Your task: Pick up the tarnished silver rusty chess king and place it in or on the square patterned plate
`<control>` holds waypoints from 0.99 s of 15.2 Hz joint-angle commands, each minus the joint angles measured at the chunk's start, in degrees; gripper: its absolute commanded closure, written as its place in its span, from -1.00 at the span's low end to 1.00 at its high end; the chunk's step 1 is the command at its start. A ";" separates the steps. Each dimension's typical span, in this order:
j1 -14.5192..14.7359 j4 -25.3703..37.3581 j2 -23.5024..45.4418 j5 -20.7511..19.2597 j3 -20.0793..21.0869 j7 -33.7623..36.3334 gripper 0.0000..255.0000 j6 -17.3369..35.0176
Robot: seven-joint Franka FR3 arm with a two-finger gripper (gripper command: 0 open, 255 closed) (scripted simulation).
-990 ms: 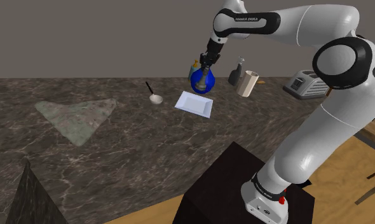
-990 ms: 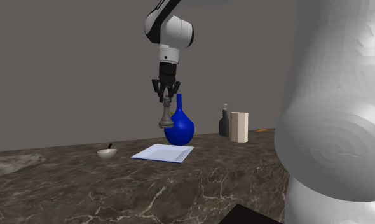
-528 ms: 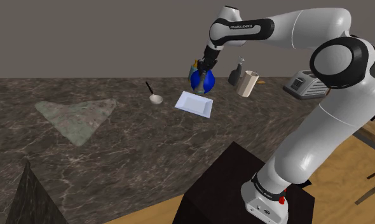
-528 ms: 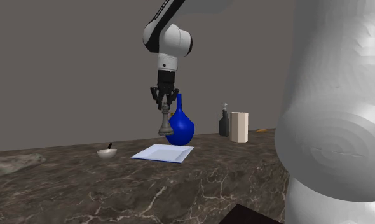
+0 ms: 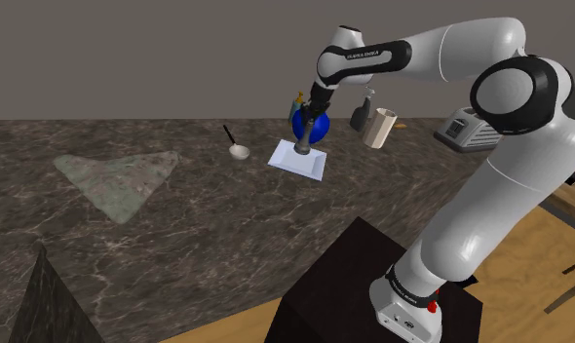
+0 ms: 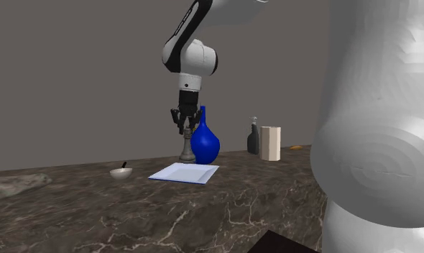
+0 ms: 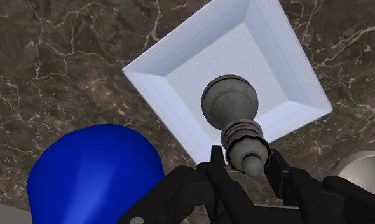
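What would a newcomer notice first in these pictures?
Probably the grey chess king, clasped by its top in the black tool and hanging base-down over the white square plate on the dark marble counter. Next comes the bright blue vase, standing just beside the plate.

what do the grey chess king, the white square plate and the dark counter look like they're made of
Grey chess king: dull mottled grey with soft highlights, likely worn metal.
White square plate: plain matte white, fine texture inside; ceramic or plastic, unclear.
Dark counter: pale veins on brown-grey, looks like marble-type stone.
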 commanded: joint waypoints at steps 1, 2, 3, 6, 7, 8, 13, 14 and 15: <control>0.02 -0.88 0.59 0.20 0.02 -0.09 1.00 1.50; 0.01 -1.39 0.83 0.28 0.01 -0.16 1.00 2.24; 0.00 -1.90 1.07 0.38 0.01 -0.23 1.00 2.98; -0.03 -3.69 2.11 0.78 -0.01 -0.54 1.00 5.77; -0.03 -3.70 2.10 0.77 -0.01 -0.53 1.00 5.77; -0.03 -3.69 2.10 0.77 -0.01 -0.54 1.00 5.77; -0.03 -3.69 2.11 0.77 -0.01 -0.54 1.00 5.77; -0.03 -3.69 2.11 0.77 -0.01 -0.54 1.00 5.77; -0.03 -3.69 2.11 0.77 0.00 -0.54 -1.00 5.77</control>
